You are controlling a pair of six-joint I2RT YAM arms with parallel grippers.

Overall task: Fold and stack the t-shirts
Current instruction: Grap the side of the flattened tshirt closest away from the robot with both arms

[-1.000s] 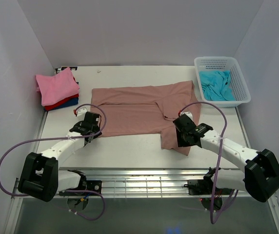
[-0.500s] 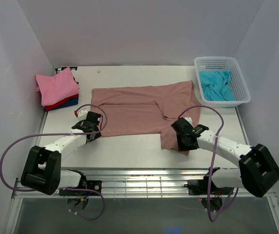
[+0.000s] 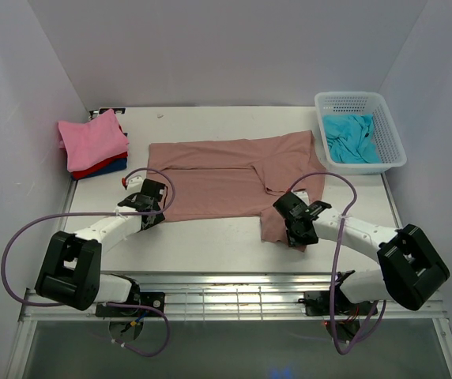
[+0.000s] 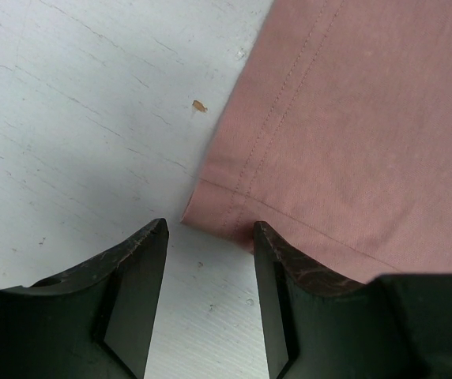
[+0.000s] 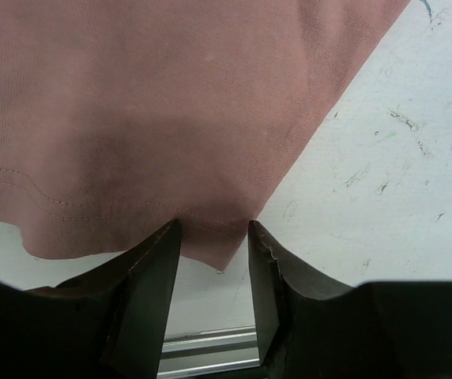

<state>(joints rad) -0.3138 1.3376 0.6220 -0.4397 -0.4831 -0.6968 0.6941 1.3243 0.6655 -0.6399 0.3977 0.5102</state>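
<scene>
Just ahead of the spread fingers of the left gripper (image 4: 209,230): a hem corner of the rose-brown shirt (image 3: 210,178), flat on the table (image 3: 210,237). Also released, the right gripper (image 5: 214,227) straddles another corner.

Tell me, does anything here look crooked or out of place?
The rose-brown t-shirt lies uneven: its right side is folded over and juts toward the arms, past the straight hem. A turquoise shirt sits crumpled in the basket.
</scene>
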